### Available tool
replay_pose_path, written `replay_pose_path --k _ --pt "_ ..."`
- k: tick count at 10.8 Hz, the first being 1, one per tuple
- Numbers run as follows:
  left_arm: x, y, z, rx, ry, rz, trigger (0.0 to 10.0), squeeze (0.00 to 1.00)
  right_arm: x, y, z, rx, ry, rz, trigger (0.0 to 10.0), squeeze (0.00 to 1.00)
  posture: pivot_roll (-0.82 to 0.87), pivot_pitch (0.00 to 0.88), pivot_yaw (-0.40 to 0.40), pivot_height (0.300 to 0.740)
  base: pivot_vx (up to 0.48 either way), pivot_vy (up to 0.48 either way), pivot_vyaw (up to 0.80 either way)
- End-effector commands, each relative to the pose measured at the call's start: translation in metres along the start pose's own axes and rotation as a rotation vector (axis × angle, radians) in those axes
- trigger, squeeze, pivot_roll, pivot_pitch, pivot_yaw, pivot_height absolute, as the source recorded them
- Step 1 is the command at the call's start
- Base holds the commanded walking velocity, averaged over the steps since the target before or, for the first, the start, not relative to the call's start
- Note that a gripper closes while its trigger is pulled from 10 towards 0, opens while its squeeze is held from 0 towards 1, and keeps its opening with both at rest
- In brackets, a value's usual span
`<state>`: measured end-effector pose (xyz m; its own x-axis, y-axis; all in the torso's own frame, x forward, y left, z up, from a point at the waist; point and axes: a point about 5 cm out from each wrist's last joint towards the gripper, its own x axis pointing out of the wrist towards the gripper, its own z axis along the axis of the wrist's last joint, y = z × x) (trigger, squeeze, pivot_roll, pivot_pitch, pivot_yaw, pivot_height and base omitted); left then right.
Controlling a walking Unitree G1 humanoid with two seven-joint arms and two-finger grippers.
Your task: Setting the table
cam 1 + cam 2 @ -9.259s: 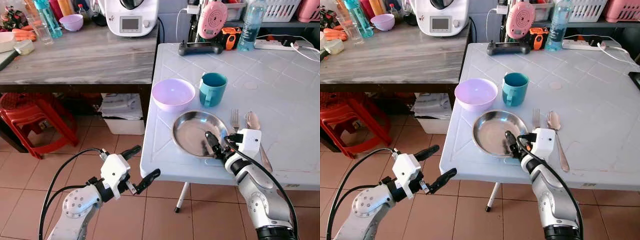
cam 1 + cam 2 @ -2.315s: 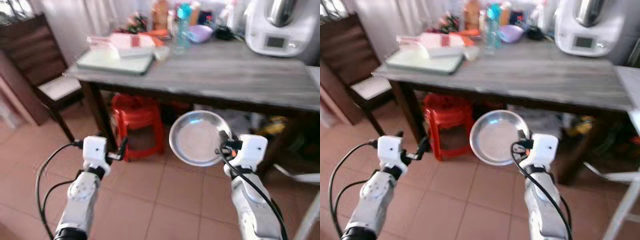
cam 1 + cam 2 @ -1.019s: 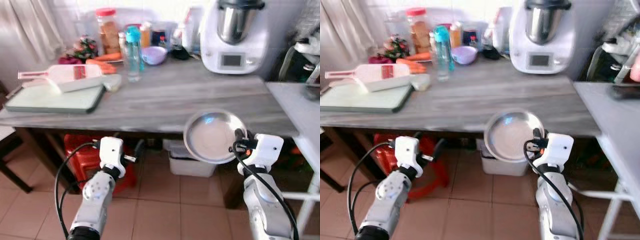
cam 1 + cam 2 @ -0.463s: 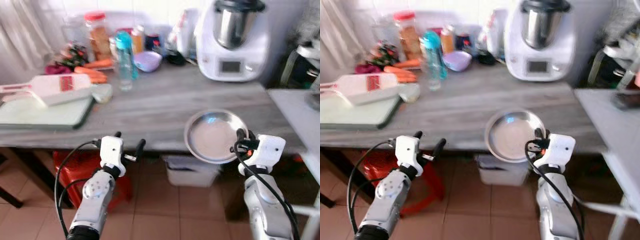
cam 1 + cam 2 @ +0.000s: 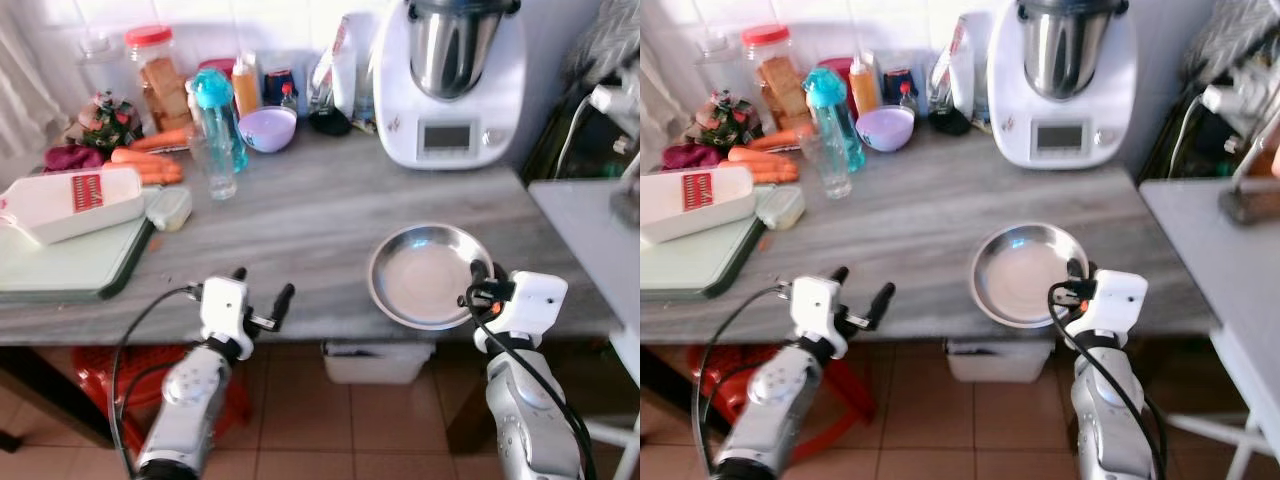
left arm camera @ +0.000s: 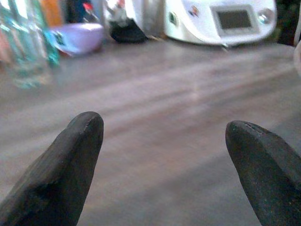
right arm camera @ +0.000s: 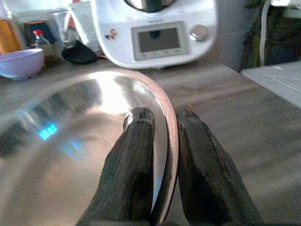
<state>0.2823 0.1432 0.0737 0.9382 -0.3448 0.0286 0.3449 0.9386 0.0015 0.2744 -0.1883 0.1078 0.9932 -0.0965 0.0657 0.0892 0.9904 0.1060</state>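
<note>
Shiny polished metal plate with bright reflections; matt grey wood-grain desk; glossy white plastic kitchen machine; matt black right tool fingers.

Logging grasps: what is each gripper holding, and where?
Right gripper pinches the steel plate at its right rim; left gripper is open, holding nothing.

Right arm: raised in front of the torso, forearm upright, white wrist housing uppermost. Right gripper is clamped, one finger on each side of a thin rim. Left arm: raised at similar height, forearm angled upward. Left gripper has its fingers spread wide with nothing between them, apparently level near the bench edge.
</note>
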Motion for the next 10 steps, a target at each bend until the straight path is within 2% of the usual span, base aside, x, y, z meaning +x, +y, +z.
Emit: replay_pose_path --k 1,3,5,6,7,9,10 --pt "-0.012 0.014 -0.005 -0.006 0.029 0.042 10.0 0.00 0.002 0.012 0.002 0.020 -0.012 0.031 10.0 0.00 0.03 0.026 0.053 0.740 0.000 0.000 0.00" --pt "-0.034 0.027 -0.007 0.051 0.049 0.060 10.0 0.00 0.006 0.012 0.001 0.032 -0.012 0.036 10.0 0.00 0.04 0.032 0.059 0.740 0.000 0.000 0.00" --pt "-0.048 0.036 -0.004 0.094 0.055 0.071 10.0 0.00 0.016 0.015 -0.003 0.064 0.017 0.054 10.0 0.00 0.06 0.032 0.058 0.740 0.000 0.000 0.00" --pt "-0.052 0.034 -0.003 0.096 0.058 0.030 10.0 0.00 0.023 0.015 -0.006 0.096 0.037 0.049 10.0 0.00 0.07 0.031 0.053 0.740 0.000 0.000 0.00" --pt "-0.055 0.028 -0.002 0.068 0.063 -0.062 10.0 0.00 0.035 0.018 -0.009 0.117 0.062 0.063 10.0 0.00 0.08 0.030 0.051 0.740 0.000 0.000 0.00" --pt "-0.059 0.020 -0.001 0.067 0.080 -0.170 10.0 0.00 0.058 0.033 -0.012 0.166 0.095 0.085 10.0 0.00 0.09 0.031 0.040 0.740 0.000 0.000 0.00" --pt "-0.061 0.019 -0.001 0.060 0.085 -0.183 10.0 0.00 0.069 0.044 -0.010 0.202 0.113 0.095 10.0 0.00 0.09 0.034 0.036 0.740 0.000 0.000 0.00"
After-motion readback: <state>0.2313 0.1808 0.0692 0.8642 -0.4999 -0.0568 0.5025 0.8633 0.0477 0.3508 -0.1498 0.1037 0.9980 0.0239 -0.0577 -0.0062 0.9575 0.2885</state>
